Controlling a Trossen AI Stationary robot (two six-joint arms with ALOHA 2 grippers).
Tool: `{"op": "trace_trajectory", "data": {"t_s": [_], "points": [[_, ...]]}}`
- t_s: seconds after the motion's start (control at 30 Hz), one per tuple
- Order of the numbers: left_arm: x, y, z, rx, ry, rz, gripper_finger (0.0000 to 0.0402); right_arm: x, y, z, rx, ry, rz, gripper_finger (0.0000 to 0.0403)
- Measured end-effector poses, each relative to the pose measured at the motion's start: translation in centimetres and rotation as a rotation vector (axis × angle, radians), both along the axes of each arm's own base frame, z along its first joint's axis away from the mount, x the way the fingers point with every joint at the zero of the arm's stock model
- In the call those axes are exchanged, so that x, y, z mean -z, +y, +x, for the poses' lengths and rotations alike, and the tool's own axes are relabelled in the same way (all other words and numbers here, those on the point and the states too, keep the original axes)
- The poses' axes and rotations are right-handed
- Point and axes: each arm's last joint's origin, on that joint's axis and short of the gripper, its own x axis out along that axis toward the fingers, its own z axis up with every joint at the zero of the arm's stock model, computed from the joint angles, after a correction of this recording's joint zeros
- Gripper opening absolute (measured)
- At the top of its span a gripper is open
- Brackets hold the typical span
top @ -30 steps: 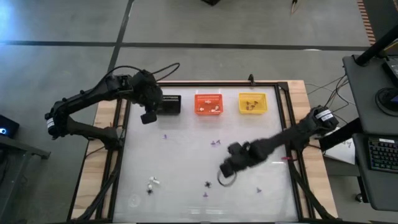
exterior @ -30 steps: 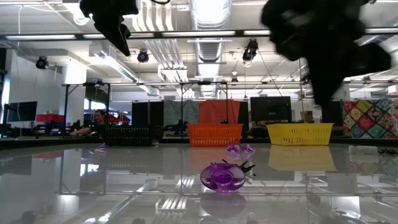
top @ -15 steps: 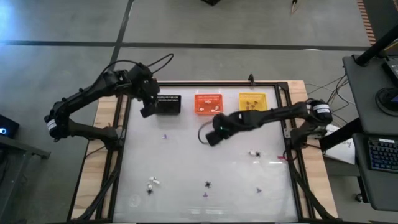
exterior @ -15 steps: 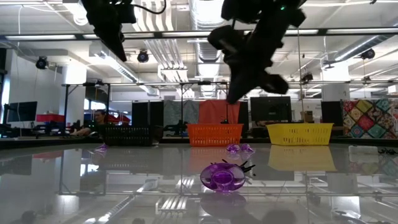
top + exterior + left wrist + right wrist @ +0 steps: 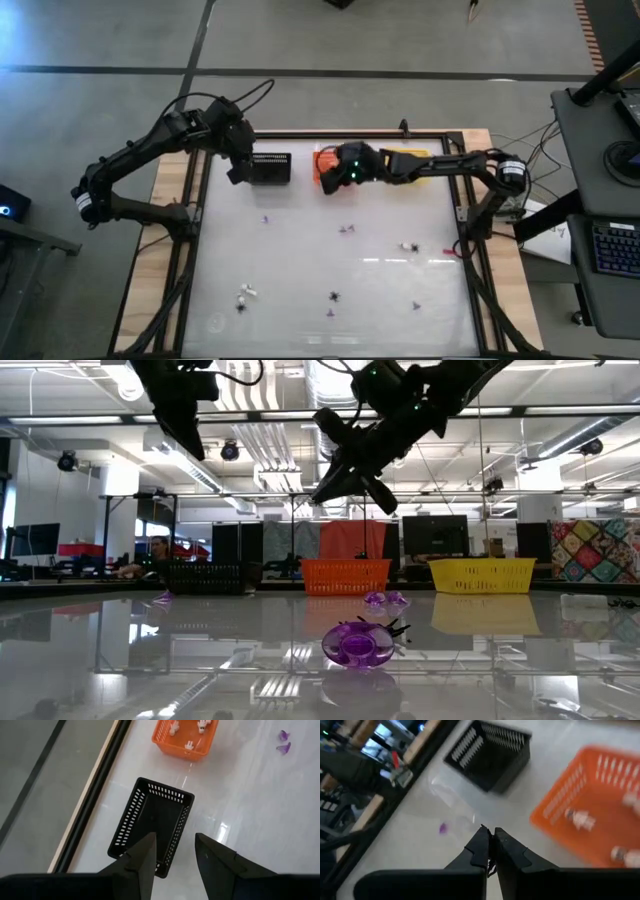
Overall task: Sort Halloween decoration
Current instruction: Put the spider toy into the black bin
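Jaws of the right gripper (image 5: 490, 851) stand clenched, something tiny and dark between them, beside the orange basket (image 5: 330, 172). Left gripper (image 5: 172, 851) jaws gape above the black basket (image 5: 152, 822). Halloween decoration (image 5: 334, 296) dots the frame's lower half.

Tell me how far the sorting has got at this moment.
Partly done: white pieces lie in the orange basket. The right hand, shut, hangs by that basket; what it holds is unclear. The left hand waits open over the black basket. Loose trinkets remain on the table.

Overhead, table-level and both wrist views share the orange basket (image 5: 330, 172).
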Motion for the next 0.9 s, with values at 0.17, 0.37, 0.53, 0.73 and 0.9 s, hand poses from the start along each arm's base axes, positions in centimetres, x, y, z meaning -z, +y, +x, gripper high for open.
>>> {"op": "trace_trajectory", "data": {"t_s": [0.17,0.37,0.53,0.73,0.9], "points": [[0.0,0.0,0.0,-0.031,-0.015,-0.014,0.0119,-0.4,-2.4,0.1,-0.026,-0.096,-0.020,0.0011],[0.0,0.0,0.1,-0.068,-0.027,-0.035,0.0119,-0.1,-4.5,1.5,-0.083,-0.132,-0.073,0.0011],[0.0,0.0,0.1,-0.085,-0.032,-0.045,0.0119,0.2,-6.2,3.9,-0.138,-0.146,-0.103,0.0011],[0.0,0.0,0.1,-0.085,-0.032,-0.045,0.0119,0.6,-7.9,7.1,-0.223,-0.136,-0.083,0.0011],[0.0,0.0,0.1,-0.079,-0.029,-0.042,0.0119,1.6,-8.8,9.3,-0.255,-0.061,-0.075,0.0011]]}}
